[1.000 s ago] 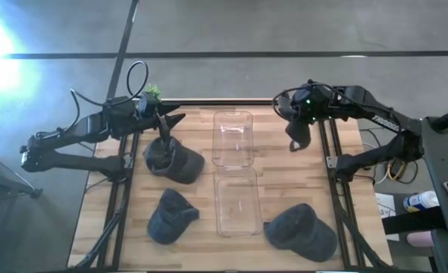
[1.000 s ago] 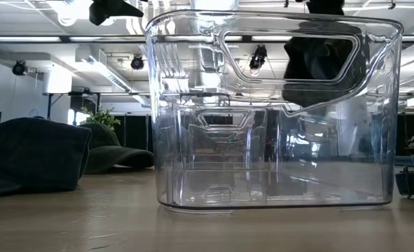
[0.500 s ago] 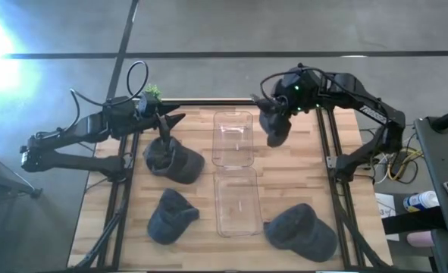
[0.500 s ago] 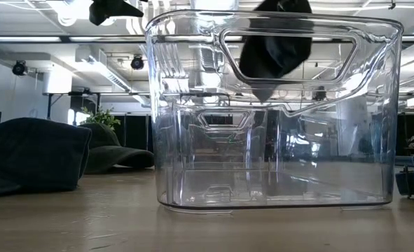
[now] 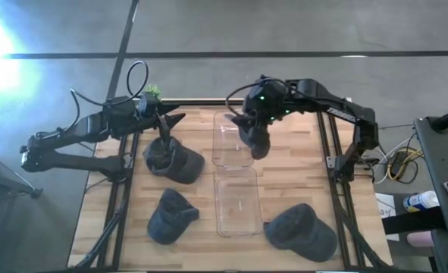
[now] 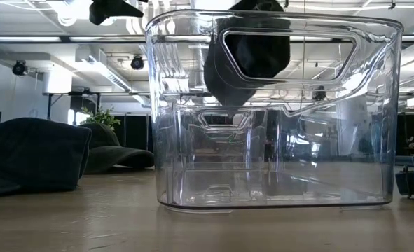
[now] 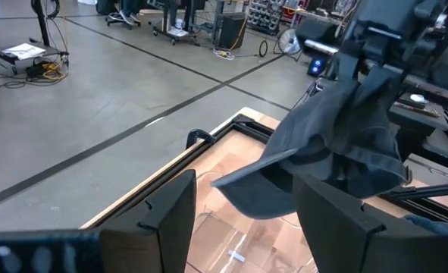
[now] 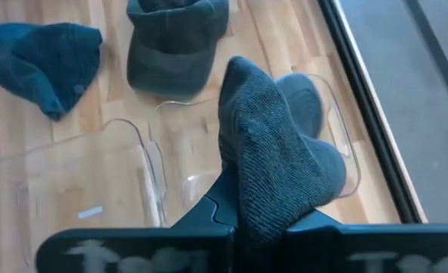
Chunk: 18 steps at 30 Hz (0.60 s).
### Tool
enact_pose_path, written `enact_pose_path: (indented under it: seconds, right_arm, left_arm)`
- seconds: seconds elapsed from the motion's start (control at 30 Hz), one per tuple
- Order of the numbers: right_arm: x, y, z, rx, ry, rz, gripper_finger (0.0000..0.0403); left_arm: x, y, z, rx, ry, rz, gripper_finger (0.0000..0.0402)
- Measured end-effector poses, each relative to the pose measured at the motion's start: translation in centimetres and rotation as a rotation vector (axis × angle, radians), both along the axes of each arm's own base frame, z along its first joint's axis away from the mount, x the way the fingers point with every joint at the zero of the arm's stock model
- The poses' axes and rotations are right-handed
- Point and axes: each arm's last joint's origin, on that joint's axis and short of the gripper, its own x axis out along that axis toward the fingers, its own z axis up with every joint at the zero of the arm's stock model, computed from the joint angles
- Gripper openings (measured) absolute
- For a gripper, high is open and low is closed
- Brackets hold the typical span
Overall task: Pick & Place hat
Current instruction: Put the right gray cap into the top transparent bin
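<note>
My right gripper [image 5: 255,114] is shut on a dark grey cap [image 5: 254,138] and holds it over the far clear bin [image 5: 232,140]. The low view shows this cap [image 6: 249,56] through the near bin's wall, at rim height. In the left wrist view the cap [image 7: 322,152] hangs with its brim [image 7: 246,186] sticking out sideways. My left gripper [image 5: 174,120] is open and waits at the table's far left, above another dark cap [image 5: 174,161] that lies on the wood. The left fingers [image 7: 167,220] stand wide apart and touch nothing. My right gripper pinches bunched cloth of the cap's crown [image 8: 246,216] between its two fingers, coming from above and pointing down. The cap hangs below the fingers, lifted clear of the table, over the far bin. How many layers the fingers have, I cannot tell.
A second clear bin [image 5: 237,201] stands nearer, in line with the far one. Two more dark caps lie on the wood: one near left [image 5: 172,214] and one near right [image 5: 299,231]. Black rails run along the table's left and right edges.
My right gripper has swung toward the table's left, from near the right rail to above the far bin, staying shut on the cap. The cap has travelled with it, hanging, and shows farther left behind the bin wall in the low view.
</note>
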Motion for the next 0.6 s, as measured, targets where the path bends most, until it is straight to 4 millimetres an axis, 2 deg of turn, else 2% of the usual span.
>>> enact_pose_path:
  seconds: [0.2, 0.37, 0.6]
  right_arm:
    - [1.4, -0.3, 0.1, 0.013, -0.101, 0.04, 0.0008]
    - [1.6, -0.7, 0.2, 0.002, -0.14, 0.031, 0.0008]
    - [2.2, -1.3, -1.4, -0.01, -0.117, 0.035, 0.0008]
  left_arm:
    - [0.0, 0.0, 0.0, 0.002, 0.002, 0.0, 0.0213]
    - [0.0, 0.0, 0.0, 0.006, 0.004, -0.001, 0.0213]
    - [0.0, 0.0, 0.0, 0.005, 0.004, -0.005, 0.0213]
